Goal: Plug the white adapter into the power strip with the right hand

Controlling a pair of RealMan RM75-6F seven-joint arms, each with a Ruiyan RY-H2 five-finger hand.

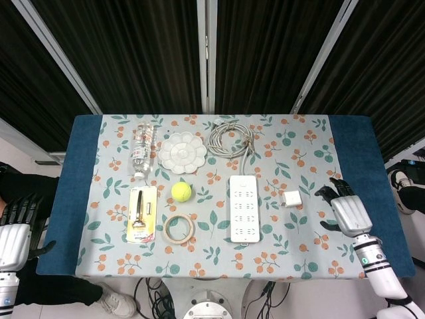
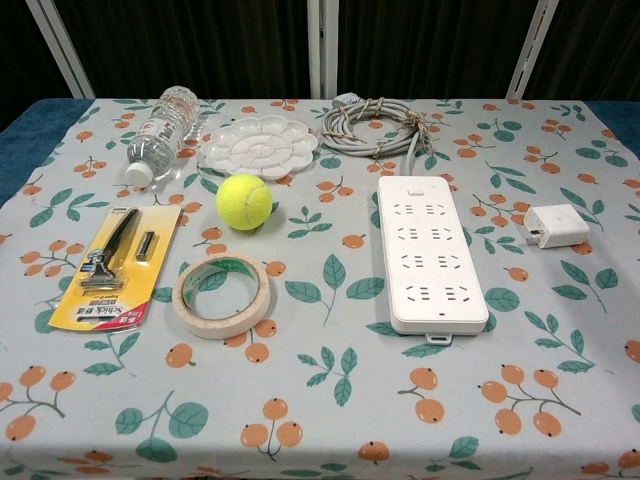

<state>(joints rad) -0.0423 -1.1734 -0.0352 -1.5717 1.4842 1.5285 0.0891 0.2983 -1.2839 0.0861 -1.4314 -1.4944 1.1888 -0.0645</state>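
Note:
The white adapter (image 1: 291, 199) (image 2: 556, 225) lies on the floral cloth, just right of the white power strip (image 1: 244, 208) (image 2: 429, 251). The strip runs lengthwise toward me, its coiled grey cable (image 1: 229, 139) (image 2: 375, 127) at the far end. My right hand (image 1: 346, 212) hovers over the cloth's right side, a short way right of the adapter, holding nothing, fingers apart. My left hand (image 1: 14, 233) hangs off the table's left edge, fingers spread and empty. Neither hand shows in the chest view.
Left of the strip lie a tennis ball (image 1: 181, 191), a tape roll (image 1: 178, 228), a packaged razor (image 1: 141, 213), a water bottle (image 1: 141, 149) and a white paint palette (image 1: 182, 153). Blue table edges (image 1: 69, 193) flank the cloth.

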